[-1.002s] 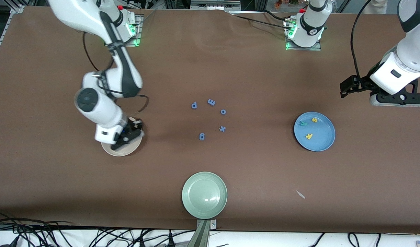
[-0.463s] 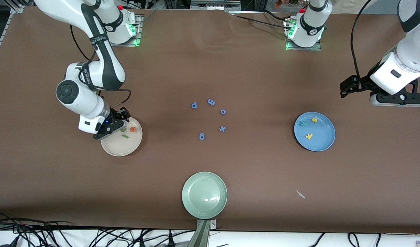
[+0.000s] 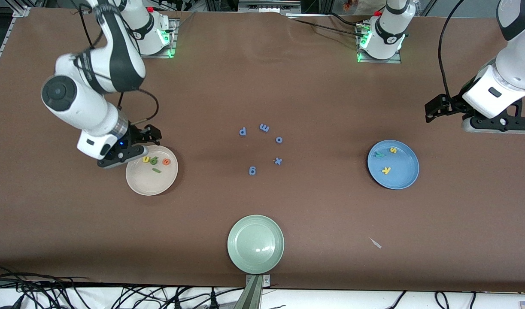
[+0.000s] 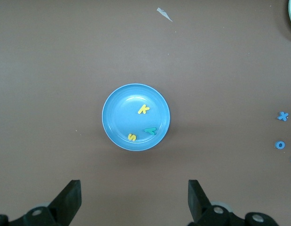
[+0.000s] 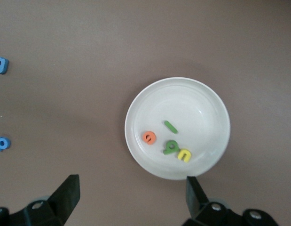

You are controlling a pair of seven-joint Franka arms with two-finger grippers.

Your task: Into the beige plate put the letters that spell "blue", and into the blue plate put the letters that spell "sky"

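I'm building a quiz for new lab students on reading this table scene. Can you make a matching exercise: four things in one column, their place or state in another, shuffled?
Things:
1. orange e
2. yellow k
3. blue x
4. right end effector

Places or states:
A. on the bare table, in no plate
B. in the blue plate
C. open, holding nothing, at the beige plate's edge
D. in the beige plate

Pairs: 1-D, 2-B, 3-A, 4-C

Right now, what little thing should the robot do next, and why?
Probably just lift the right gripper away and rest. It is open and empty by the beige plate, where u, b, e and l lie. The blue plate holds s, k and y. The left gripper waits, open.
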